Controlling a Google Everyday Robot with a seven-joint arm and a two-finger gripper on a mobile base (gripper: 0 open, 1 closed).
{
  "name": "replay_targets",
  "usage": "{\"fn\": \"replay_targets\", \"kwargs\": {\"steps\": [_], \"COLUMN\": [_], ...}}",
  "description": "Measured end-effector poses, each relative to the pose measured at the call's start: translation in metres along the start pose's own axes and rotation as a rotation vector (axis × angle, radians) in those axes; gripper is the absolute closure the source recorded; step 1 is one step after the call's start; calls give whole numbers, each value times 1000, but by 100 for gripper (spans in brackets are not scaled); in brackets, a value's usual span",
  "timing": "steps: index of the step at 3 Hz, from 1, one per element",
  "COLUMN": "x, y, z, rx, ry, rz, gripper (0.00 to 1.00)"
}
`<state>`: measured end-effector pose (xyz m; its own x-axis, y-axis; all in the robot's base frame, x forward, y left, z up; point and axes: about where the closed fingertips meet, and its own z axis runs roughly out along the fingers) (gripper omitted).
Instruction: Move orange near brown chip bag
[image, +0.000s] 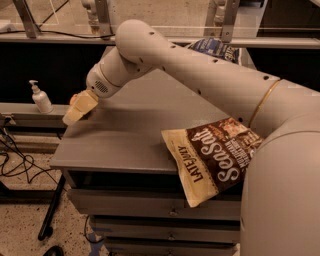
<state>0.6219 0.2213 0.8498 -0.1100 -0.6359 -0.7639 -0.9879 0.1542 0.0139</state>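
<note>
Orange fruit (74, 99) half-hidden behind tool (71, 116), table (135, 130) corner

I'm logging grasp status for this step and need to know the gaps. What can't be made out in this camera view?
Camera view:
- orange: only a sliver shows. The gripper, at the table's left edge, covers the rest, so a grasp cannot be confirmed.
- brown chip bag: its right end is hidden behind the robot's arm.
- blue chip bag: mostly hidden behind the arm.
</note>
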Motion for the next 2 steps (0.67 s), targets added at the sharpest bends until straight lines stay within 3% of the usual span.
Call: {"fn": "replay_targets", "kwargs": {"steps": [2], "x": [15], "y": [6], "z": [4], "rx": [2], "ry": [3], "rz": [28], "gripper": [41]}}
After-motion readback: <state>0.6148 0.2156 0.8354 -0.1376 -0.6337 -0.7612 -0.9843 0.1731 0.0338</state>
